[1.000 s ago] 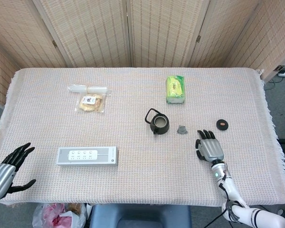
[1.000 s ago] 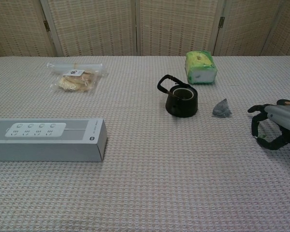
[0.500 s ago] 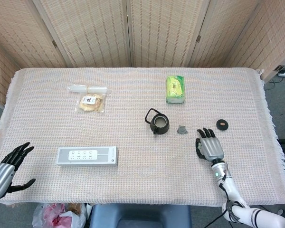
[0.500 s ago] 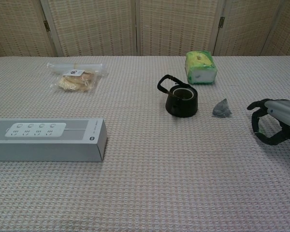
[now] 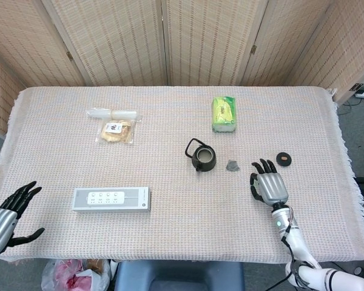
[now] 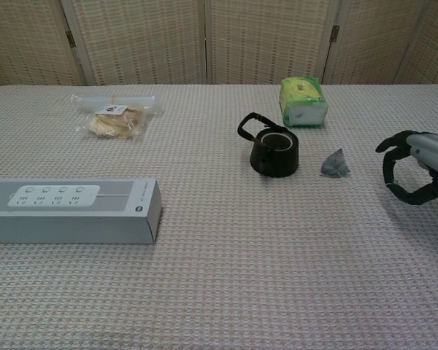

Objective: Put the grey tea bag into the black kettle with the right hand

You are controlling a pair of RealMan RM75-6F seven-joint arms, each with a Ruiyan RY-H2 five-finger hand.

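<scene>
**Right hand lifting the tea bag's tag**

Over the table's right side: right hand, fingers closed on the tag, risen and edged forward within the last second. Just ahead to its left, grey tea bag still on the cloth, close beside black kettle, lid off. Tag already grasped; lift under way. Far left, left hand open, idle.

1. White power strip box lies flat near the front left of the table.
2. Clear snack packet sits at back left, touching a clear plastic roll behind it.
3. Green tissue pack lies at back centre-right.
4. Small black ring-shaped disc lies at the right.
5. Woven tablecloth covers the table.
6. Wicker screen stands behind.
</scene>
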